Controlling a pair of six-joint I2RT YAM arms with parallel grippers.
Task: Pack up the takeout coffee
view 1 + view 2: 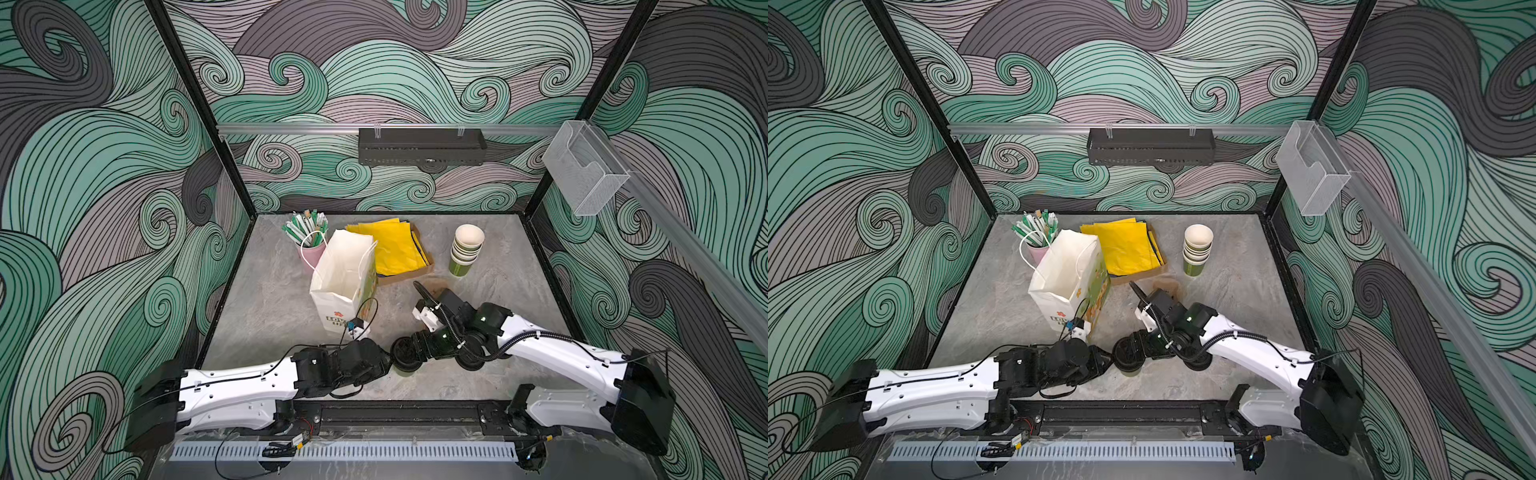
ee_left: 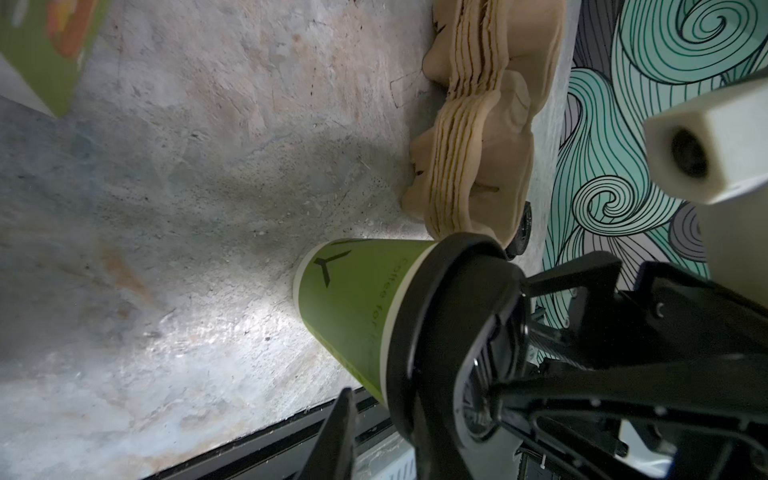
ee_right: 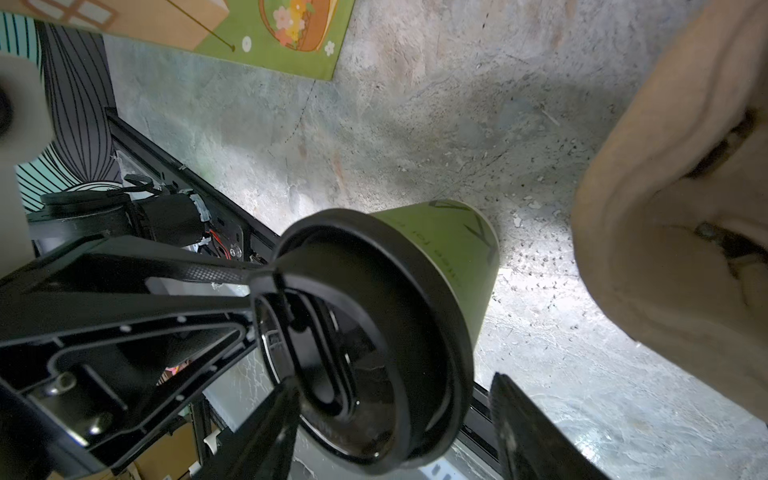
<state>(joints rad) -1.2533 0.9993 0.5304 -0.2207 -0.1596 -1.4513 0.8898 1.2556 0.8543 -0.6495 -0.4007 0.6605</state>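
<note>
Two claws of mine meet at one small thing: the takeout coffee (image 1: 404,354), which stands upright on the table (image 1: 266,316) close to the front edge, black lid uppermost. My left claw (image 1: 387,358) comes at it low and from the side. In the right wrist view one of its fingers (image 3: 216,272) lies against the lid's rim. In the left wrist view another finger (image 2: 343,432) shows beside the green wall with bare table between them, so I cannot tell whether it has a hold. My right claw (image 3: 395,380) hangs over the lid with its fingers spread to either side and a strip of surface showing past the rim on one side. I judge it partly shut, though I cannot tell whether it holds the cup. The paper bag (image 1: 343,270) stands just behind and to the left, mouth upward, which I take as the point of keeping it upright: the cup can go straight down without tipping. A hold on the wall under the lid would suit that lift, whereas a pinch on the lid alone might pull it off. The stack of lidless cups (image 1: 466,249) and the yellow napkins (image 1: 395,249) sit well back, clear of that path, and the tan pulp carriers (image 2: 478,124) lie near the cup.
</note>
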